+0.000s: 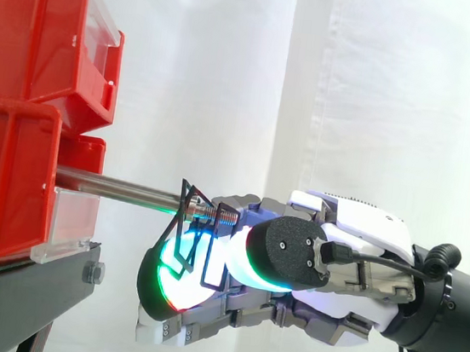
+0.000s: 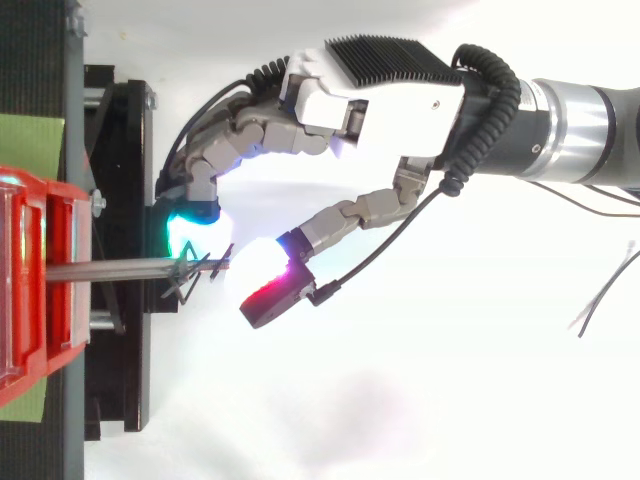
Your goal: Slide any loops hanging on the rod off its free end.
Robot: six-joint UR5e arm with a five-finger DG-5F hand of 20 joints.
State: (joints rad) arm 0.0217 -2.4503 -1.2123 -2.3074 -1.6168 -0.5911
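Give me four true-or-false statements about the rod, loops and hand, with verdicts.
1. The rod sticks out of a blue bin. False: the bin is red.
2. The loops hang near the rod's free end. True.
3. The loops are off the rod. False: they hang on it.
4. The hand is at the rod's free end. True.

Arm (image 2: 590,130) level (from the right) — hand (image 2: 385,105) stretched leftward.
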